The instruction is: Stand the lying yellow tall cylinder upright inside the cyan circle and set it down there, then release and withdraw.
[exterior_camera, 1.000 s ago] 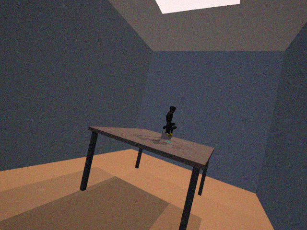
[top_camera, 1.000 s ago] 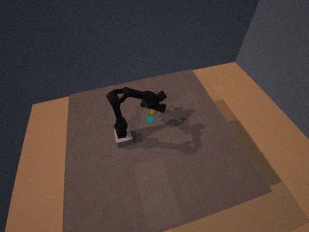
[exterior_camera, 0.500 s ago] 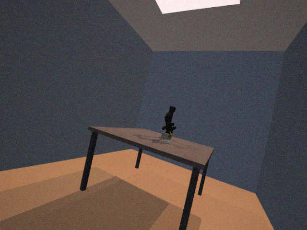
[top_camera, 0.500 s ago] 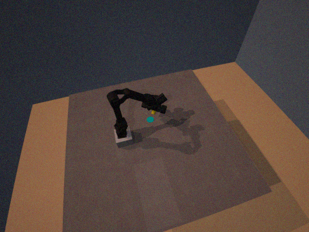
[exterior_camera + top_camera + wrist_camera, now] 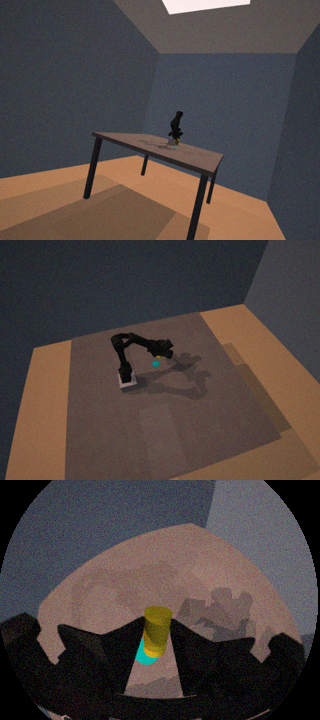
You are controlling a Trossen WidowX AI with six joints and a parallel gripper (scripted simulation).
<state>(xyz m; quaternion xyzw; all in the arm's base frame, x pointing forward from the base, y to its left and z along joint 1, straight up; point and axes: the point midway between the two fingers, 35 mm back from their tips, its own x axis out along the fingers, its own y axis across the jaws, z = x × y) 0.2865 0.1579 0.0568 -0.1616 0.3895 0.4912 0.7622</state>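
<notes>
1. While the pincer (image 5: pixel 158 640) pinches the cylinder (image 5: pixel 158 631), the step in hand is the carry-and-lower toward the circle (image 5: pixel 155 363); the grasp is already made and the set-down is not yet done.
2. Seen from the wrist, the cylinder sits between the two dark fingers, its flat top end facing the camera and its far end pointing down at the desk (image 5: pixel 100 594).
3. Cyan shows just beside the cylinder's lower left edge in that view, so its lower end appears to lie over the circle or very near its rim; I cannot tell whether it is centred.
4. From the top view, the cylinder (image 5: pixel 159 356) peeks out under the wrist, just beyond the circle on the side away from the arm's base (image 5: pixel 126 380); part of that offset may be height above the desk.
5. Whether the lower end touches the desk cannot be told; the exterior view shows the cylinder (image 5: pixel 177 141) a little above the circle (image 5: pixel 175 148), which suggests a gap remains.
6. My judgement of the next move: bring the cylinder's axis fully vertical, shift it slightly toward the circle's middle, then descend until the base rests flat.
7. Only then should the fingers spread, and the arm should lift straight up so as not to tip the tall shape.
</notes>
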